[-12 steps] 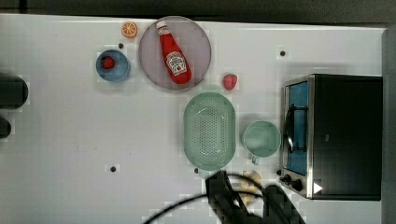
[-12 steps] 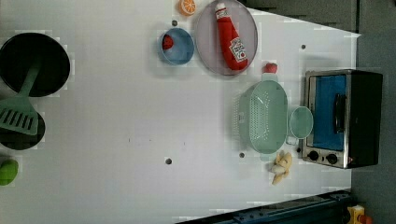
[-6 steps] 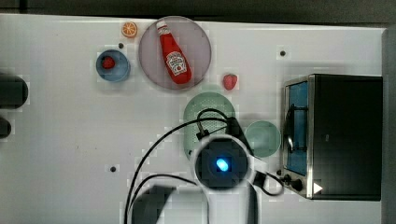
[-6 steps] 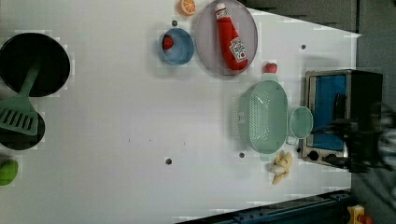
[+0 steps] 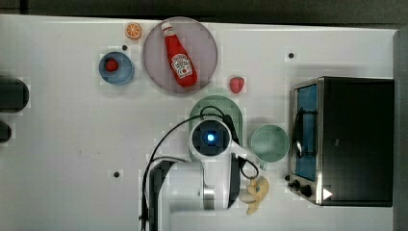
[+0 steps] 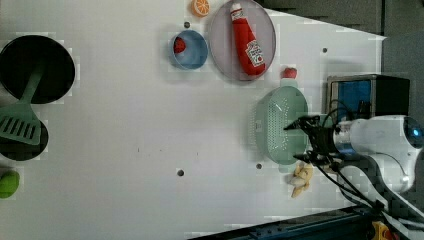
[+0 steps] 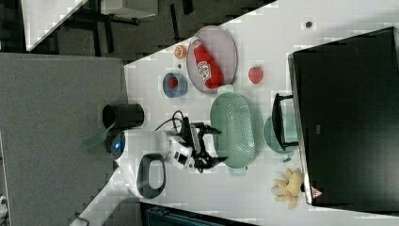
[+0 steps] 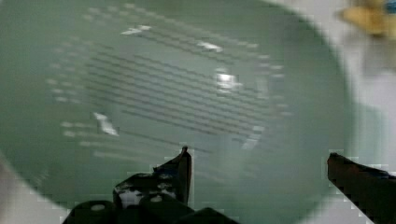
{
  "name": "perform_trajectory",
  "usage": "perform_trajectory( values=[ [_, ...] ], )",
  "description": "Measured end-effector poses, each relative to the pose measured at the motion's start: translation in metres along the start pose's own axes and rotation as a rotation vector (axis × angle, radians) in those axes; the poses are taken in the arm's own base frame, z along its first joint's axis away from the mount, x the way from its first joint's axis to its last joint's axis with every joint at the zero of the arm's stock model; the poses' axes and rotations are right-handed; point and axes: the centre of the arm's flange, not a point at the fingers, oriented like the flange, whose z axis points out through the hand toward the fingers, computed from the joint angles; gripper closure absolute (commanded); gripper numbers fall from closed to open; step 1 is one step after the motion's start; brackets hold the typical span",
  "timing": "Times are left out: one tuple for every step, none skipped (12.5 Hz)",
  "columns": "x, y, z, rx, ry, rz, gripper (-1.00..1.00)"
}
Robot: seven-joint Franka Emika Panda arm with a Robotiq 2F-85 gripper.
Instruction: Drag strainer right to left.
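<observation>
Our gripper [image 7: 207,141] hangs over the strainer [image 7: 234,128] with its fingers [image 8: 180,163] spread wide and nothing between them — we judge the drag not yet begun. In the top view the strainer [image 5: 215,103] sits right of centre, just beside the mint mug [image 5: 269,143] and near the toaster oven [image 5: 344,139]; catching its rim or bowl and pulling it across are left. We have a white table [image 5: 72,144] with open room on the top view's left, past the blue bowl [image 5: 116,68] and the ketchup bottle [image 5: 178,54] on its plate [image 5: 204,53].
</observation>
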Motion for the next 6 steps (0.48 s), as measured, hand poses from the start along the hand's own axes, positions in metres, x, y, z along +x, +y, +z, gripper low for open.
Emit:
perform_trajectory(
  values=[
    [0.001, -0.014, 0.007, 0.038, 0.003, 0.016, -1.0],
    [0.004, -0.022, 0.014, 0.067, 0.007, 0.033, -1.0],
    [0.008, -0.025, 0.02, 0.093, 0.014, 0.071, -1.0],
    [0.014, -0.025, 0.029, 0.107, 0.024, 0.106, -1.0],
    [0.017, -0.023, 0.042, 0.111, 0.022, 0.151, -1.0],
    [0.017, -0.023, 0.052, 0.117, 0.016, 0.193, -1.0]
  ],
)
